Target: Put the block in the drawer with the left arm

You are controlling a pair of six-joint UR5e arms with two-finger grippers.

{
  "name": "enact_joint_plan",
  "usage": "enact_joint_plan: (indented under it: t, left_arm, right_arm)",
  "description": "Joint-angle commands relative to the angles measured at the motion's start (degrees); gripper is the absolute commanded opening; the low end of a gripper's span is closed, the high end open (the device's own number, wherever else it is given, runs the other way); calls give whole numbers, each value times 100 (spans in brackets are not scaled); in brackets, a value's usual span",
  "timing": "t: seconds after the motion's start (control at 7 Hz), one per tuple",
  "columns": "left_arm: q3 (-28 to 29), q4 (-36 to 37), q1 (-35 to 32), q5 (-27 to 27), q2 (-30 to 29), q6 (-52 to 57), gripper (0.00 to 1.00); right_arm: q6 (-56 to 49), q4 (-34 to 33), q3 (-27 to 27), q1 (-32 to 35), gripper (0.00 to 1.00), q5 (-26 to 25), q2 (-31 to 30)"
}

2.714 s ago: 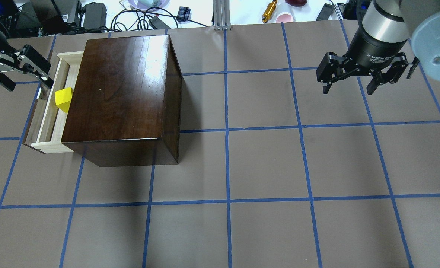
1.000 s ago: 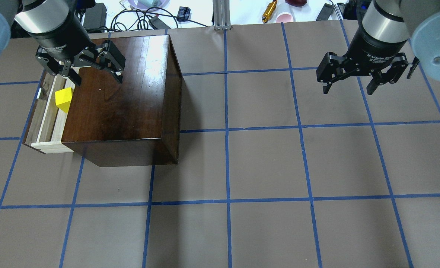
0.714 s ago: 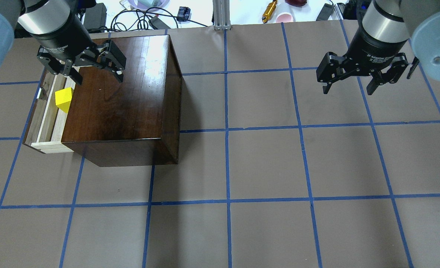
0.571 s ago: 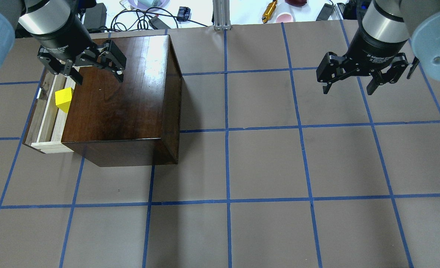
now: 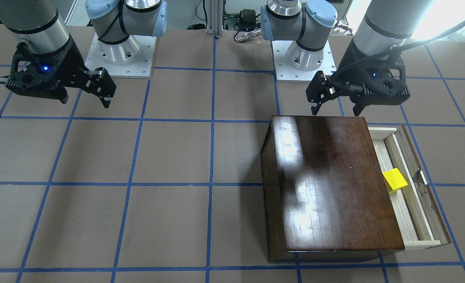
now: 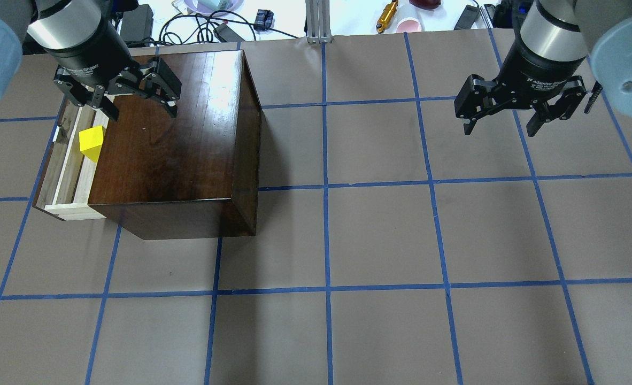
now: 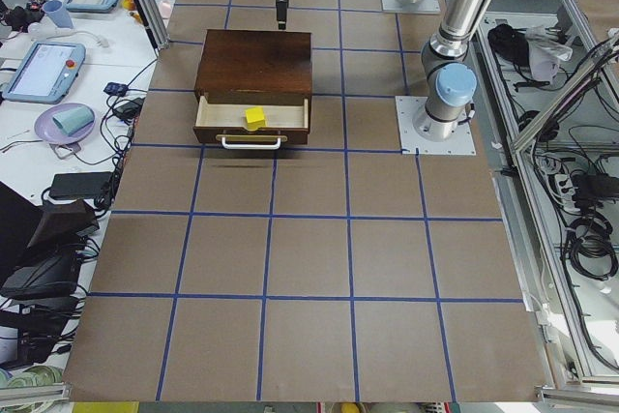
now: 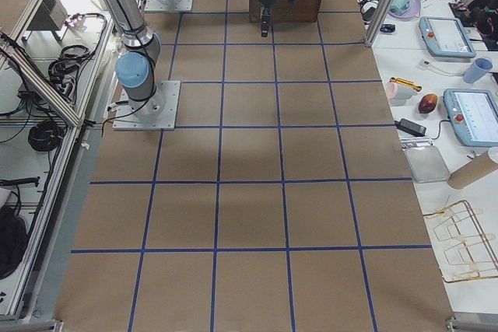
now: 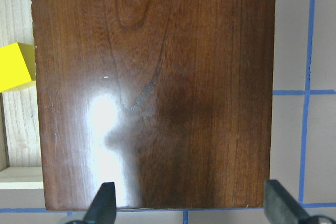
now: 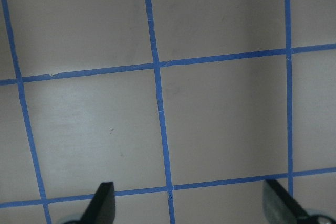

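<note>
The yellow block (image 6: 92,141) lies inside the open drawer (image 6: 72,160), against the cabinet's front. It also shows in the front view (image 5: 395,180) and at the left edge of the left wrist view (image 9: 14,66). The drawer (image 5: 403,214) is pulled partway out of the dark cabinet (image 6: 171,139). My left gripper (image 6: 141,113) is open and empty. It hovers above the cabinet's top near its robot-side edge (image 5: 336,113). My right gripper (image 6: 500,130) is open and empty over bare table far to the right.
Cables, a gold cylinder (image 6: 387,15) and a pink cup (image 6: 408,24) lie beyond the table's far edge. An aluminium post (image 6: 318,21) stands at the far middle. The two arm bases (image 5: 118,51) (image 5: 299,55) sit at the robot side.
My left gripper moved from beside the drawer's front to above the cabinet's top, then held nearly still for the last second. The block stays in the drawer. The right arm has not moved.
</note>
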Motion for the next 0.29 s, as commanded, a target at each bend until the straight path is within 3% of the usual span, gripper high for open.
enact_joint_plan:
  t: [0.0, 0.14]
  left_arm:
    - [3, 2, 9, -8, -12, 13, 100]
    - [3, 2, 9, 1, 23, 30, 100]
  right_arm:
    - [0, 0, 0, 0, 100, 0, 0]
    - [0, 0, 0, 0, 100, 0, 0]
